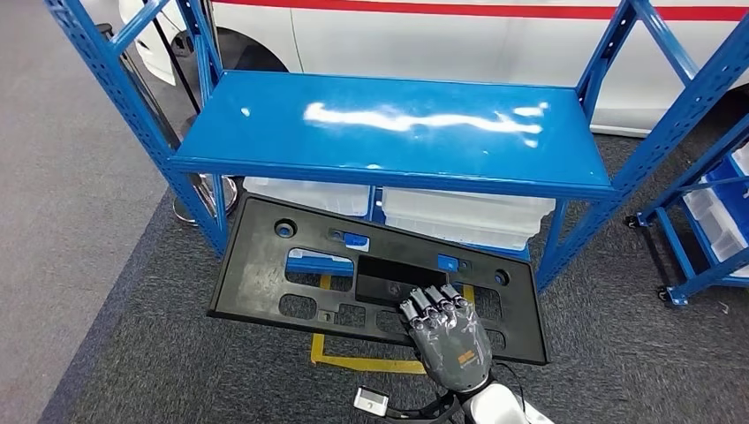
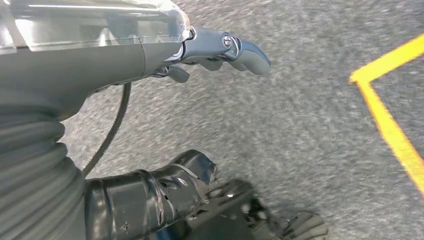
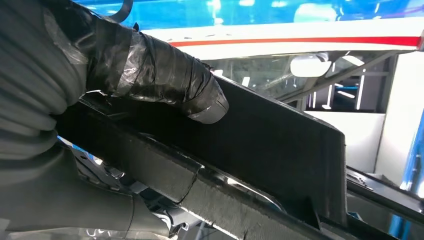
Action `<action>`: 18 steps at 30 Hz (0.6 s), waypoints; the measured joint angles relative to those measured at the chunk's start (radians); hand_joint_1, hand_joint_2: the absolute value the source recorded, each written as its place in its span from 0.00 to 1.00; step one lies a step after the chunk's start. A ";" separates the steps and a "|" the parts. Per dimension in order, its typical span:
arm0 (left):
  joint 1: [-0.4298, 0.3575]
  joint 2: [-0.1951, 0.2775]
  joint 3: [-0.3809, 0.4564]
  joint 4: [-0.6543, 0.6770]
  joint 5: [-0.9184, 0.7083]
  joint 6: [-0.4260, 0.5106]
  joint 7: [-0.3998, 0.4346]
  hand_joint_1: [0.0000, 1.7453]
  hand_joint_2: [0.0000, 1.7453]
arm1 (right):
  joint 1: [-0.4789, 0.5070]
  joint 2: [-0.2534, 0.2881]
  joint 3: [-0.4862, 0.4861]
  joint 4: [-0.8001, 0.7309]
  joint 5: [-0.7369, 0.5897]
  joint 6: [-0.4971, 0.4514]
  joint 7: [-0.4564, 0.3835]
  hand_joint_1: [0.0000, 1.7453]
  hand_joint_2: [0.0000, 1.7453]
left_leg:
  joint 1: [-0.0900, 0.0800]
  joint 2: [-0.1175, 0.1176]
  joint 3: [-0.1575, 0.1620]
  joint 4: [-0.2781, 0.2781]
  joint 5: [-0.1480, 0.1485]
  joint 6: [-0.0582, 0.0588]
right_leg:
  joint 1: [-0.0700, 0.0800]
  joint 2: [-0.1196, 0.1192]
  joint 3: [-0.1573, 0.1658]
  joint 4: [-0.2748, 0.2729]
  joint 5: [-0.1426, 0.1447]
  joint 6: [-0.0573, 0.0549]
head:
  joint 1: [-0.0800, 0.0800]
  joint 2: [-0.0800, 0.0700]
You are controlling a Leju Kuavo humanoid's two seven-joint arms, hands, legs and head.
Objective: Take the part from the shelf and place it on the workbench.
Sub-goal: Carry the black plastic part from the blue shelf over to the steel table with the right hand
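The part (image 1: 291, 265) is a flat black plastic panel with several cut-outs. It hangs tilted in front of the blue shelf (image 1: 389, 124), lower than its top board and above the carpet. My right hand (image 1: 442, 331) grips the panel's near edge right of its middle, fingers over the top face. In the right wrist view the taped thumb (image 3: 165, 85) presses on the panel (image 3: 280, 135). My left hand (image 2: 165, 55) hangs over the grey carpet and holds nothing, its thumb (image 2: 245, 50) well apart from the dark fingers (image 2: 200, 195).
White bins (image 1: 468, 216) sit under the shelf's top board. A white car (image 1: 442, 35) stands behind the shelf. A second blue rack (image 1: 707, 212) on wheels is at the right. Yellow tape (image 1: 353, 362) marks the carpet below the panel.
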 joint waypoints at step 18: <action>0.008 0.001 0.001 0.000 0.002 0.003 -0.010 0.00 1.00 | 0.037 0.025 -0.054 0.013 -0.035 0.007 -0.067 1.00 1.00 | 0.007 -0.003 -0.221 0.319 -0.093 -0.058 | 0.000 0.002 0.137 -0.072 -0.029 -0.049 | -0.003 0.000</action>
